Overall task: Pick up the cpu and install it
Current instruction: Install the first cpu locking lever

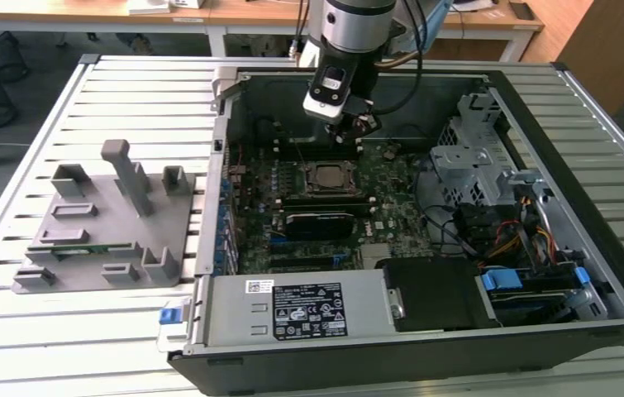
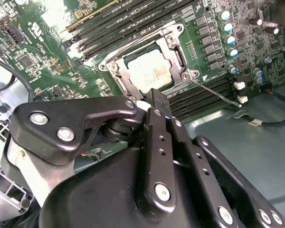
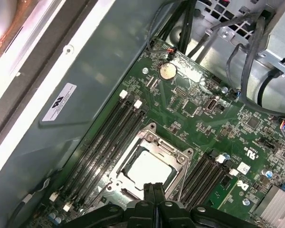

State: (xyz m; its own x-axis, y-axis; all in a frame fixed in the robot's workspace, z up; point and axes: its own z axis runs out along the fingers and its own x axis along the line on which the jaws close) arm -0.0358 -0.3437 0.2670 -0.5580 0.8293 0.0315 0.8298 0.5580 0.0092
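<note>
A: How does the end effector (image 1: 358,126) stand?

B: In both wrist views its two black fingers (image 2: 157,100) lie pressed together, no gap between them, and nothing is held. In the exterior view it hangs inside the open computer case (image 1: 576,99), above the motherboard (image 1: 389,178), at about 12 o'clock from the socket.

A: And the cpu?

B: The cpu (image 2: 149,71) sits flat in the socket (image 2: 180,59), silvery top up, framed by the metal bracket. In the first wrist view the cpu (image 3: 149,168) lies just past the fingertips (image 3: 153,190); whether they touch it I cannot tell. In the exterior view the socket (image 1: 325,178) lies near the middle of the board.

A: What else is in the case?

B: Black memory slots (image 3: 107,137) run along both sides of the socket. A black heatsink block (image 1: 317,225) lies at 6 o'clock from the socket, a power supply (image 1: 289,310) with a label along the near wall, and a metal drive cage (image 1: 472,157) with coloured cables at 3 o'clock.

A: And outside it?

B: On the slatted desk (image 1: 124,91), at 9 o'clock from the case, stands a grey holder tray (image 1: 102,240); a narrow green memory stick (image 1: 86,250) lies in one of its slots.
</note>
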